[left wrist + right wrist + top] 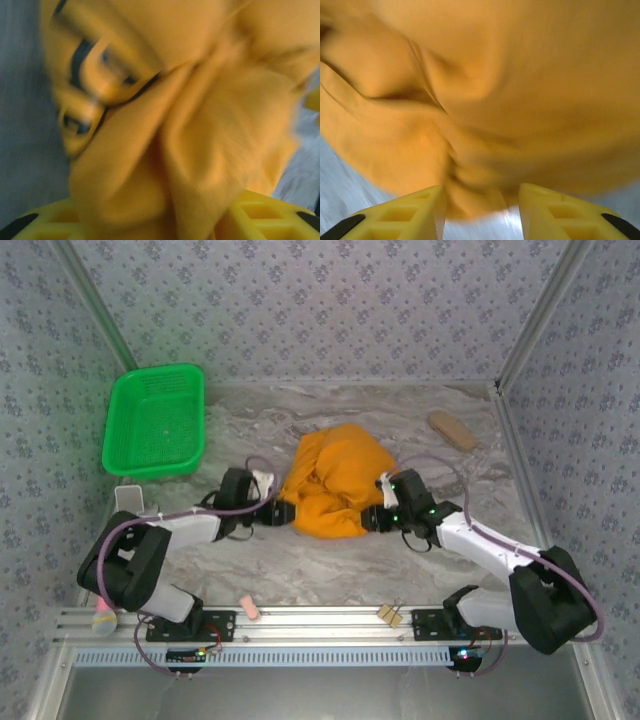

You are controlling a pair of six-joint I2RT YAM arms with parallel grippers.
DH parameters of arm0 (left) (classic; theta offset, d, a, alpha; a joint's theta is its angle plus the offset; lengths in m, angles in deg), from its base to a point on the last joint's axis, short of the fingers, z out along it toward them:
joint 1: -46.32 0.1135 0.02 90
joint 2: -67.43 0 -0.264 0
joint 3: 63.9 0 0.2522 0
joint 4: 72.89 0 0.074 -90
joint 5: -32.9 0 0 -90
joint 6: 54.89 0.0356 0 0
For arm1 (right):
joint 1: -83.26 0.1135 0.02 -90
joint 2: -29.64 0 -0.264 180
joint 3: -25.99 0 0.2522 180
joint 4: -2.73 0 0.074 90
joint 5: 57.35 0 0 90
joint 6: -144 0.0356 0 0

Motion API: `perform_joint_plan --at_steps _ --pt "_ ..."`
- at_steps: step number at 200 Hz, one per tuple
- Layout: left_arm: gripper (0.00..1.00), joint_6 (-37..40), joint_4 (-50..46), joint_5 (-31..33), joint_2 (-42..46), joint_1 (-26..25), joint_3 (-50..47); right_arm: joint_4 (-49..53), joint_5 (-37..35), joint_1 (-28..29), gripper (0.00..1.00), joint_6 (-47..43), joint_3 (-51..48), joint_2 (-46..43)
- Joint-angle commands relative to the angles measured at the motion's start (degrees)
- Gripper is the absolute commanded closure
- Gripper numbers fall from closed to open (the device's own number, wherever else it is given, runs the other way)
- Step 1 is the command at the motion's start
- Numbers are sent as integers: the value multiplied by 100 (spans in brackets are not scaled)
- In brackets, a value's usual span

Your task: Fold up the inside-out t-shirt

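Top external view shows the inside-out t-shirt (335,480) bunched mid-table, no fold made yet, the left gripper (284,511) and right gripper (372,519) at its near corners, each with parted yellow fingers (260,212) opening around orange cloth.

Orange-yellow soft cotton t-shirt (336,480) bunched in a crumpled heap at desk centre; dark lines, possibly the print, show blurred in the left wrist view (165,125).
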Motion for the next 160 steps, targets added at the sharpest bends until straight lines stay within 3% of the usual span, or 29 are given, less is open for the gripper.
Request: perform_joint_plan --at_steps 1,24,50,112,123,144,160 --pt "47 -504 135 124 536 -17 135 595 -158 71 52 -438 928 -228" --pt "41 -512 -909 275 968 -55 513 1298 -443 95 50 -869 1922 310" --pt "35 -397 -1820 666 1208 -325 1059 1127 -364 382 47 -927 2361 1032" --pt "32 -178 -2589 1959 528 -1127 1669 783 -1490 942 48 -567 2608 2253" --pt "32 -156 -2706 2300 498 -1310 1782 633 -1614 960 54 -531 2620 2415" --pt "32 -427 -2930 2920 565 -1398 1868 468 -1963 902 82 -393 2781 2656" --pt "32 -605 -3323 3458 644 -1401 1970 531 -1440 825 96 -504 2969 2586"
